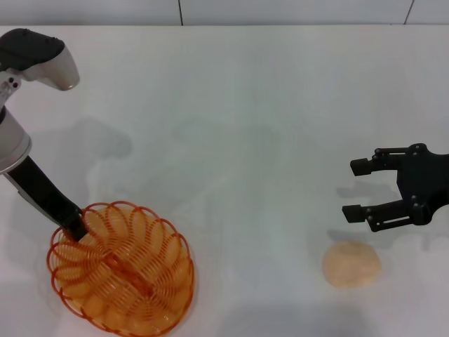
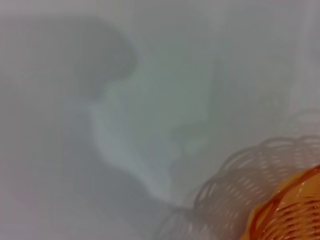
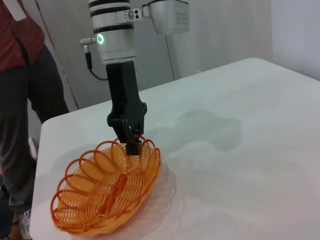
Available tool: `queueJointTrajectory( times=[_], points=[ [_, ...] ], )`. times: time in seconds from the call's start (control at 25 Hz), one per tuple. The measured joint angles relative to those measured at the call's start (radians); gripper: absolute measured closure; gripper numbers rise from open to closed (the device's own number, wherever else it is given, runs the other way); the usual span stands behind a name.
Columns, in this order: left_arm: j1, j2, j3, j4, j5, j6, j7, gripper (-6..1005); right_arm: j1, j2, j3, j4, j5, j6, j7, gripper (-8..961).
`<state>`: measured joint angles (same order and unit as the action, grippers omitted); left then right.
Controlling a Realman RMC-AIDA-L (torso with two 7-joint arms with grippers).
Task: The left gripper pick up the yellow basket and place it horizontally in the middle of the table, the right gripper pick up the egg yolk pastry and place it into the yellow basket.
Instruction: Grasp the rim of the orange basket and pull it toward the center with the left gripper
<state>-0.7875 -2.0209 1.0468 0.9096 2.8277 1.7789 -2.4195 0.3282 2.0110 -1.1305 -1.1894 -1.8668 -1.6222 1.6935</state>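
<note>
Oval orange-yellow wire basket [image 1: 121, 270] sits near-left on the white surface [image 1: 252, 126], its far rim pinched by the left tool [image 1: 76, 228]; that thin hold may slip, tilting it. Right tool [image 1: 359, 188] hovers spread beyond the round beige pastry [image 1: 351, 264]

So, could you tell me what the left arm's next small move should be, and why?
Probably lift slightly and carry toward the table's middle: the left gripper is at the rim of the basket, which sits near the left edge. The right gripper waits open beside the pastry.
</note>
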Motion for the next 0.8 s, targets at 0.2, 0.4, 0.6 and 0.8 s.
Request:
queueJointTrajectory(
  times=[0.2,0.4,0.6,0.8],
  points=[
    [-0.006,0.006,-0.010,0.002,-0.003,0.000,0.005,891,0.000,0.000,0.000,-0.001,0.000,0.001,0.000,111],
    [-0.019,0.015,-0.021,0.001,-0.046,-0.004,0.017,896,0.001,0.000,0.003,0.001,0.000,0.002,0.000,112],
    [-0.032,0.019,-0.041,0.001,-0.084,0.002,0.016,898,0.001,0.000,0.013,0.003,0.000,0.003,0.000,112],
    [-0.064,0.020,-0.097,0.001,-0.113,0.029,0.006,909,0.002,-0.001,0.016,0.003,0.006,0.003,0.000,111]
  ],
)
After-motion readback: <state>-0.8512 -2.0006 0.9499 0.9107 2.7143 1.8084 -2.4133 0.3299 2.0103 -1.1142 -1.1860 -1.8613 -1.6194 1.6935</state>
